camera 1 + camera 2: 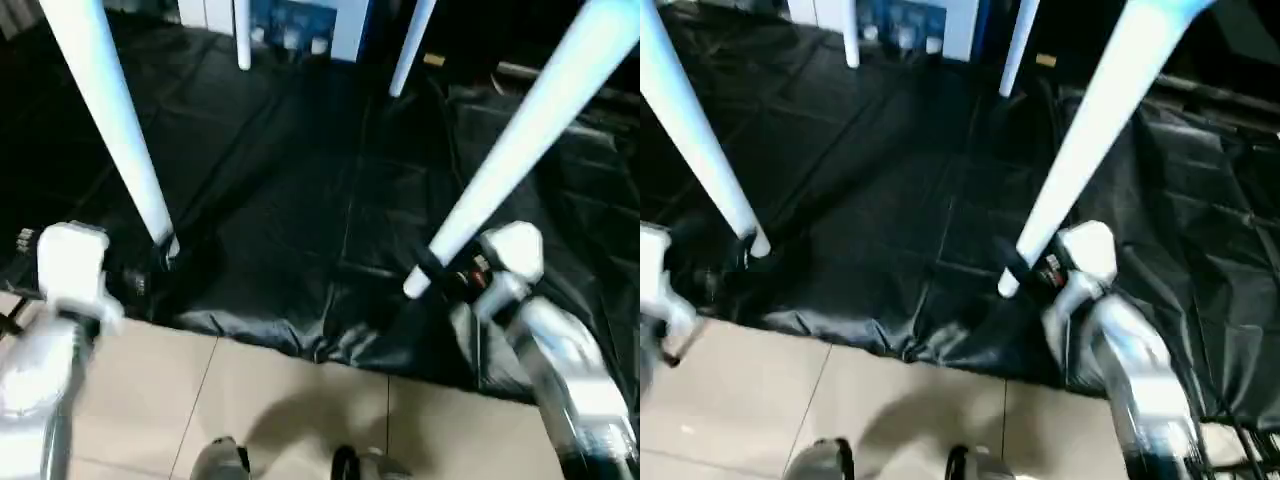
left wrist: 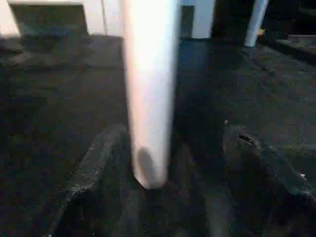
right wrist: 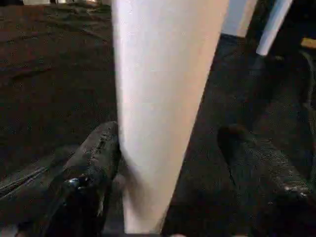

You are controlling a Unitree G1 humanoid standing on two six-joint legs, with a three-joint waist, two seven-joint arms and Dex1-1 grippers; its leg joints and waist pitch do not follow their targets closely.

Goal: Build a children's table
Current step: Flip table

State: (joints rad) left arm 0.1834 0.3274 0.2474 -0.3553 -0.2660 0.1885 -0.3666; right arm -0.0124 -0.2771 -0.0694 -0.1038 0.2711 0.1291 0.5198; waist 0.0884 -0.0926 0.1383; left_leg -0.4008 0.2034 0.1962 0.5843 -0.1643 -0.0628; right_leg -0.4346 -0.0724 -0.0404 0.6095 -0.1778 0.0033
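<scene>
Head views look down on a black sheet [image 1: 300, 200] spread over a pale tiled floor [image 1: 280, 400], its crumpled near edge lying across the tiles. On that sheet stands the children's table [image 1: 110, 110], seen as four white tube legs reaching down from above the views. Two far legs [image 1: 243, 40] end near the sheet's far edge, in front of a white cabinet [image 1: 300, 25]. The near left leg [image 1: 700, 150] and the near right leg [image 1: 1080, 150] slant down to the sheet close to its near edge, well apart from each other.

At the foot of the near left leg sits the left gripper [image 2: 158, 163]; the wrist view shows its two black fingers [image 2: 94, 168] standing wide on either side of the tube, with a gap on both sides. The right gripper [image 3: 168, 158] straddles the foot of the near right leg the same way: one finger [image 3: 94, 168] lies just beside or touching the tube, which cannot be told, and the other stands clear of it.
</scene>
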